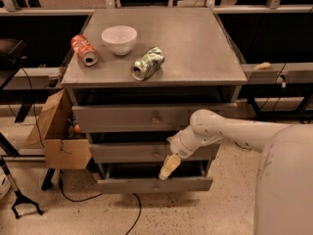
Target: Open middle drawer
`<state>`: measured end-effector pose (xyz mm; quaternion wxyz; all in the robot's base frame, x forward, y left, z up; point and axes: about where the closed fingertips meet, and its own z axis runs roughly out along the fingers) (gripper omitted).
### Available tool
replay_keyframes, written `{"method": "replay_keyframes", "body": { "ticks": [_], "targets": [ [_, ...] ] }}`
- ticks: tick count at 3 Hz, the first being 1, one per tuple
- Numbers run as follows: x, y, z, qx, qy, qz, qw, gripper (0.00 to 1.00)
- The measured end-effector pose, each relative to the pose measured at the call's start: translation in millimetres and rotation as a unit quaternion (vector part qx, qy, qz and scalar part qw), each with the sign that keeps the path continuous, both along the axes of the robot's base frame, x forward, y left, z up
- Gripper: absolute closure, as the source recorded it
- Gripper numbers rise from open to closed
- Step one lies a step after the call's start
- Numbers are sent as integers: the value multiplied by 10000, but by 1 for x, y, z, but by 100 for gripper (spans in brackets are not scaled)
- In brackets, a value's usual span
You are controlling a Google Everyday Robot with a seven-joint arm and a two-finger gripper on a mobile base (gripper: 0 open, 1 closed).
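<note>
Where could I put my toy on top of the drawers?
The right half of the cabinet top, from the green can to the right edge, is bare. The left is crowded: red can, white bowl. The gripper hangs below the middle drawer.
</note>
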<state>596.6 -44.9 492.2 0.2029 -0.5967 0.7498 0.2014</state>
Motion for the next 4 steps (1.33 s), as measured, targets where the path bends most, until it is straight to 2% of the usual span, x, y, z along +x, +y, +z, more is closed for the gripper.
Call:
{"method": "replay_keyframes", "body": {
  "ticks": [1,2,3,4],
  "targets": [
    [24,4,-16,13,-64,-45,10000,0],
    [40,3,-34,-121,-97,-115,9998,0],
    [48,-3,-54,-229,-79,-192,9995,0],
    [52,-9,-70,-259,-87,-232,9994,19]
  ]
}}
